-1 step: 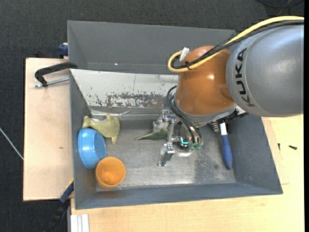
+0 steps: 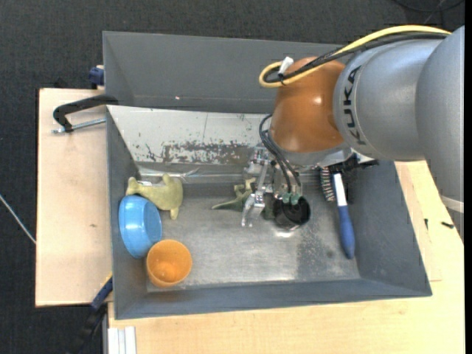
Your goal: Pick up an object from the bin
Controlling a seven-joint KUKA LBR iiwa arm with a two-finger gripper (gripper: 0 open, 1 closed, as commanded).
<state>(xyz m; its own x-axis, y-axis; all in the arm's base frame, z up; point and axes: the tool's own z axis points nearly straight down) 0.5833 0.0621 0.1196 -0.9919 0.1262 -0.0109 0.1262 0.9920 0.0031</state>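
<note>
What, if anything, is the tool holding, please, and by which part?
It cannot be told: the tool is down at the right end of a green toy in the middle of the bin, but no clear grip shows.

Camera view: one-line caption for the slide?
KUKA arm's gripper at the middle of the bin, beside a small green toy; blue bowl and orange cup at left.

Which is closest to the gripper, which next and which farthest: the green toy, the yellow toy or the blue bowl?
1. Green toy, just left of the gripper, mid-bin.
2. Yellow toy, toward the left wall.
3. Blue bowl, against the left wall, below the yellow toy.
</note>
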